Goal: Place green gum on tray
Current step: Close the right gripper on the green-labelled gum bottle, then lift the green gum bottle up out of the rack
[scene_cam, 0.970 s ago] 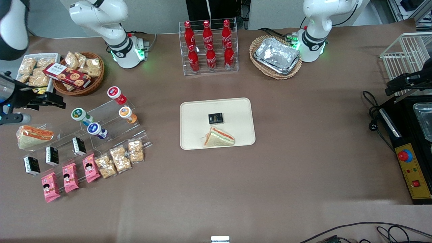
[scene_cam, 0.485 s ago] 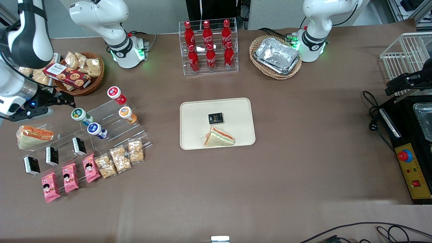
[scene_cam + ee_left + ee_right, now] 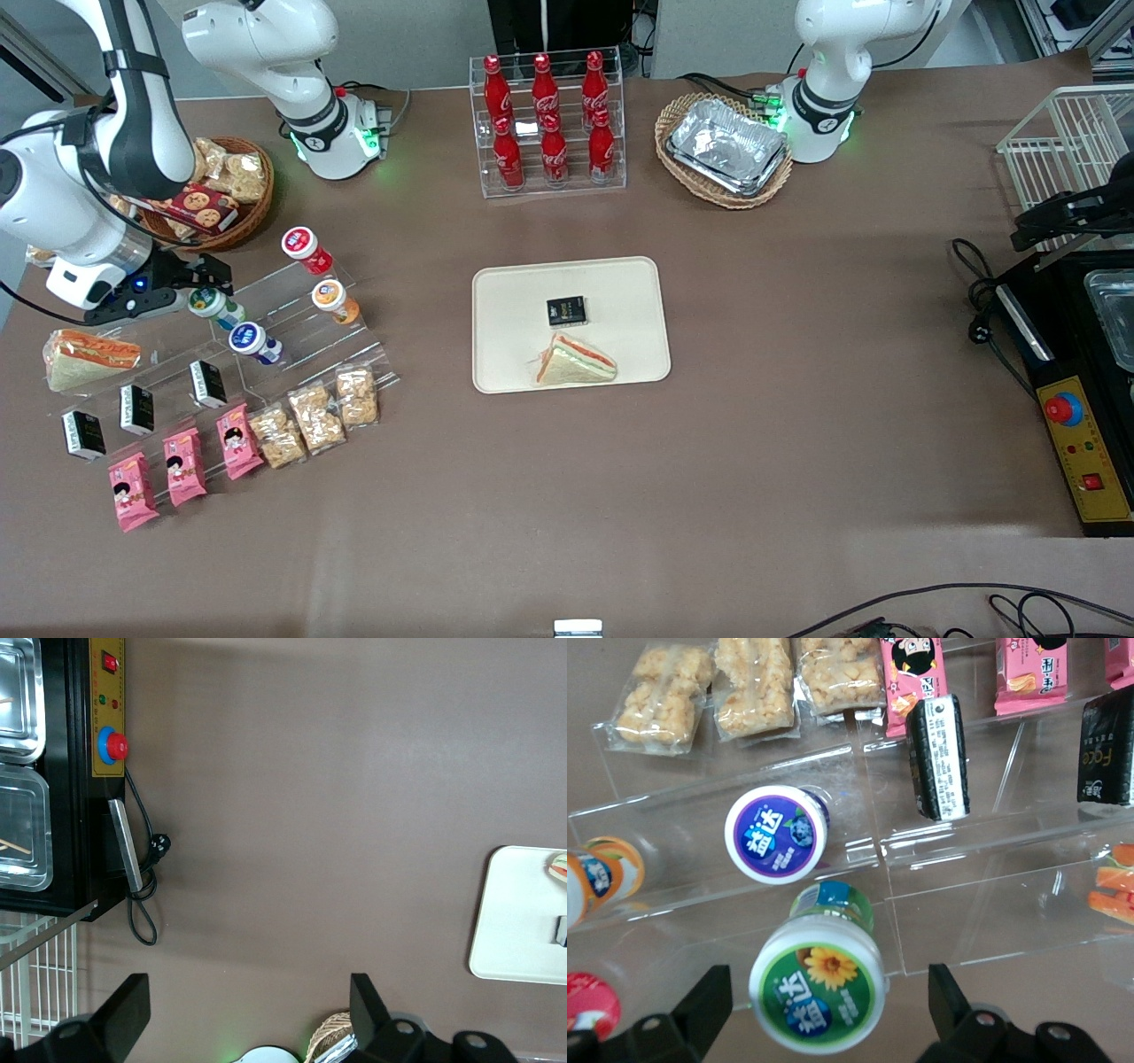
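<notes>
Green gum [image 3: 819, 984] is seen standing on the clear acrylic step rack [image 3: 292, 332], framed between the spread fingers [image 3: 700, 1003] of the gripper [image 3: 208, 282], which is open and not yet closed on it; a gap is left between the lid and each finger. In the front view the gripper is held at the bottle's level, just beside its lid [image 3: 205, 301], at the working arm's end of the tabletop [image 3: 797, 354]. The blue-lidded bottle [image 3: 777, 833] is found close by on the next step, nearer to the front camera, with only a narrow gap between the two lids. The orange-lidded bottle [image 3: 335, 300] and the red-lidded bottle [image 3: 306, 249] are set farther along the rack. The tray [image 3: 620, 283] is placed well apart, mid-tabletop, with open brown surface between it and the rack. A black box [image 3: 566, 310] and a sandwich [image 3: 576, 361] are carried on it, while the strip along its rim farthest from the front camera is left bare.
</notes>
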Robot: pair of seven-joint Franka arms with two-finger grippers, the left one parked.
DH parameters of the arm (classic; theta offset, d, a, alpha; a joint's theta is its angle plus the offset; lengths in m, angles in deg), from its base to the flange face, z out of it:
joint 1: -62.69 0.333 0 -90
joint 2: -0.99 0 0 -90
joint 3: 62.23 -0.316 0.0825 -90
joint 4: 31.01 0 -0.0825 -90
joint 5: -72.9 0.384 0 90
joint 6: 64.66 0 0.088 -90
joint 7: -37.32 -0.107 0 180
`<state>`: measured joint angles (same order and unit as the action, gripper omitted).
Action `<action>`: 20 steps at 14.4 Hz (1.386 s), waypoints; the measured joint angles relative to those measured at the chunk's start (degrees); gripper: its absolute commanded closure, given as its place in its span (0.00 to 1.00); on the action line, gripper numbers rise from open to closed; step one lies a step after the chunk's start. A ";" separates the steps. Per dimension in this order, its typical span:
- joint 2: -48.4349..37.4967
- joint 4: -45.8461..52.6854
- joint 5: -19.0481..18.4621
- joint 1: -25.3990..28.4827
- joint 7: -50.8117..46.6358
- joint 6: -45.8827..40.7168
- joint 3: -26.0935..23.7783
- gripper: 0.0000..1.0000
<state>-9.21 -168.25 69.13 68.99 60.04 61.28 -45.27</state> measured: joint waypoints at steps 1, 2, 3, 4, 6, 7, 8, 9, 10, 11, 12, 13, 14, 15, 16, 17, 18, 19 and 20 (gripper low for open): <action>0.24 -0.53 0.00 0.00 0.00 1.11 0.00 0.25; 0.64 -0.80 0.01 0.00 0.00 1.99 0.00 0.47; 1.06 -0.89 0.01 0.00 0.00 2.56 0.00 0.61; 1.43 -0.89 0.02 0.00 -0.01 2.90 0.00 0.67; 1.73 -0.89 0.03 0.00 -0.02 3.13 0.00 0.72; 1.80 -0.89 0.06 0.01 -0.03 3.18 0.00 0.73; 1.86 -0.89 0.06 0.01 -0.03 3.21 0.00 0.73; 1.88 -0.89 0.06 0.01 -0.03 3.21 0.00 0.73; 1.88 -0.88 0.06 0.01 -0.03 3.22 0.00 0.73; 1.88 -0.88 0.06 0.01 -0.03 3.22 0.00 0.73; 1.88 -0.87 0.06 0.01 -0.03 3.22 0.00 0.73; 1.88 -0.79 0.06 0.01 -0.03 3.22 0.00 0.73; 1.87 -0.55 0.06 0.02 -0.03 3.22 0.00 0.73; 1.84 0.03 0.06 0.04 -0.03 2.75 -0.03 0.73; 1.79 1.32 0.06 0.12 -0.03 0.85 -0.09 0.73; 1.69 3.41 0.08 0.21 -0.03 -2.69 -0.21 0.73; 1.44 6.36 0.42 0.35 -0.06 -7.41 -0.36 0.73; 1.12 9.73 0.86 0.51 -0.09 -12.22 -0.53 0.73; 0.89 13.39 1.44 0.66 -0.16 -16.94 -0.65 0.73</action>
<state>-8.32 -154.85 70.57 69.65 59.87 44.34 -45.92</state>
